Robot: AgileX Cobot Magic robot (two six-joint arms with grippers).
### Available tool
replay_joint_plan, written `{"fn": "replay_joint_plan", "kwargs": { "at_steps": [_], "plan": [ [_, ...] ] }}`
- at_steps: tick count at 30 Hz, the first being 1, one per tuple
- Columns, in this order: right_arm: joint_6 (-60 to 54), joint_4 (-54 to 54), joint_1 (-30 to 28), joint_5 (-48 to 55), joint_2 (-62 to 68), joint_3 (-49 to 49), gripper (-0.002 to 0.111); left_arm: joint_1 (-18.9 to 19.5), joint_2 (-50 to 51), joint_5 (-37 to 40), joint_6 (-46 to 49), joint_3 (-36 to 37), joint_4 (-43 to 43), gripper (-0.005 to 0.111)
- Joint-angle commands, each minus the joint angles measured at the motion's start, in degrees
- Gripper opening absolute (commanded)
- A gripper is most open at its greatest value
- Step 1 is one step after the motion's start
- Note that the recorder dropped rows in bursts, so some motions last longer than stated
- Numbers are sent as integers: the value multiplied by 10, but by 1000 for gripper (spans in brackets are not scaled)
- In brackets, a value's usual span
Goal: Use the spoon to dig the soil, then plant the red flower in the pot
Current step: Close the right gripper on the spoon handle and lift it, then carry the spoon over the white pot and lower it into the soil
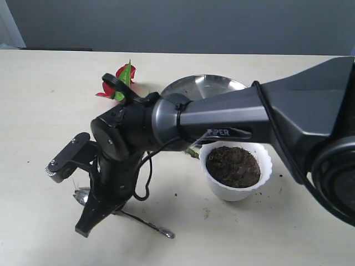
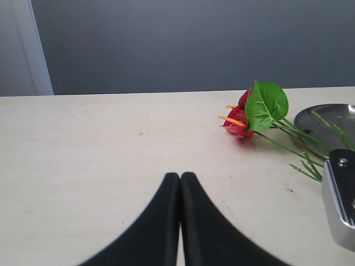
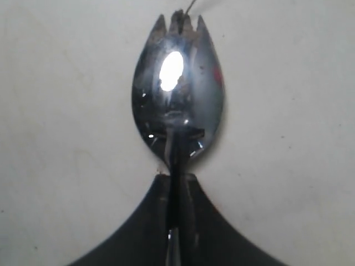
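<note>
The silver spoon [image 1: 82, 195] lies low at the table's front left, its handle [image 1: 150, 226] running right. Its bowl [image 3: 176, 91] has small tines with soil specks on them. My right gripper [image 1: 89, 219] [image 3: 176, 177] has reached across the middle and is shut on the spoon's neck just behind the bowl. The white scalloped pot [image 1: 238, 191] stands right of centre, full of dark soil [image 1: 233, 165]. The red flower [image 1: 123, 77] [image 2: 244, 116] lies on the table at the back, its stems hidden behind the arm. My left gripper [image 2: 180, 176] is shut and empty.
A shiny steel plate [image 1: 205, 86] [image 2: 324, 119] sits behind the pot, with the flower's green stems [image 2: 299, 138] lying across it. Soil crumbs dot the table near the pot [image 1: 206, 211]. The right arm's dark body [image 1: 222, 113] spans the middle of the exterior view.
</note>
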Motion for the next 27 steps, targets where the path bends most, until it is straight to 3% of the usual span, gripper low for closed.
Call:
{"fn": "replay_joint_plan", "kwargs": {
  "at_steps": [1,9,14,23,27],
  "plan": [
    [-1,0,0,55,2,-42,-1,-4,-3,-4,-2,-2,0,0],
    [-1,-19,0,121,-9,-126,-1,-4,-3,-3,-2,-2,0,0],
    [41,-147,0,221,-32,-162,-1,-4,-3,-3,-2,-2,0,0],
    [85,-371,-5,273,-134,-189,-1,-4,-3,-3,-2,-2,0,0],
    [82,-346,-30,273,-178,-184,-1,-4,-3,-3,-2,-2,0,0]
  ]
}}
